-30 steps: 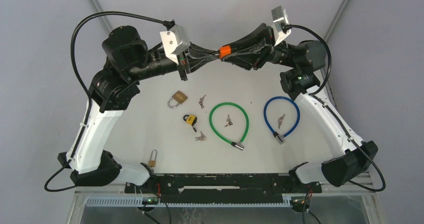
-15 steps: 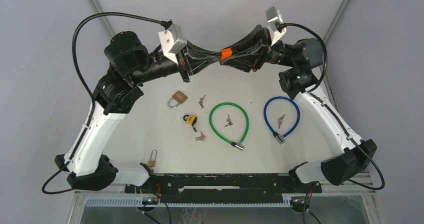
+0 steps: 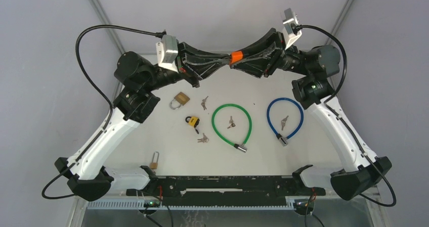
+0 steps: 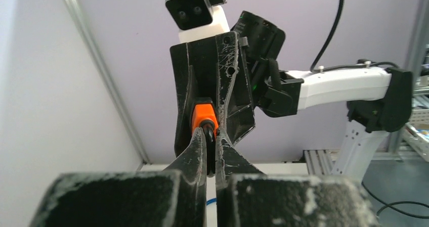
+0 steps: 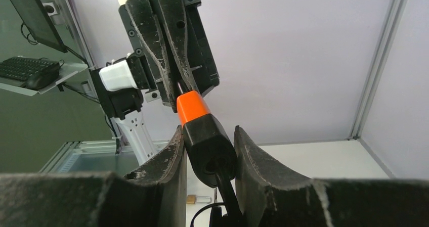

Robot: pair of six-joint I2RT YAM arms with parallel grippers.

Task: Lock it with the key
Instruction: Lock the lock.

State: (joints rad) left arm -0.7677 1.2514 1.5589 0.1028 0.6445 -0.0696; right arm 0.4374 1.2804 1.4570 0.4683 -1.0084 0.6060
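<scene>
- The lock (image 5: 208, 146) has a black body with a bright orange cap at one end. A dark cable leaves its other end. No writing on it can be read.
- The right gripper (image 5: 207, 136) has its fingers (image 5: 172, 159) part-way apart and pressed on both sides of the black body, so it grips the lock with the orange cap pointing away.
- The left gripper (image 4: 210, 136) has its fingers (image 4: 195, 153) squeezed almost together on the key (image 5: 181, 89). Only a thin dark stem of it shows, reaching the orange cap.
- In the top view the lock (image 3: 234, 58) is held in the air, beyond the green cable lock (image 3: 231, 104) and towards the far wall, between the two grippers.
- The green cable lock lies on the white table (image 3: 152, 131) with a bunch of keys (image 3: 231, 122) inside its loop.
- To its right lies a blue cable lock (image 3: 268, 117).
- To its left are a brass padlock (image 3: 179, 100), a black-and-yellow padlock (image 3: 192, 122) and two more key bunches (image 3: 204, 103).
- A small brass padlock (image 3: 154, 161) lies well to its left, at the near edge.
- Any markings on the padlocks are too small to read.
</scene>
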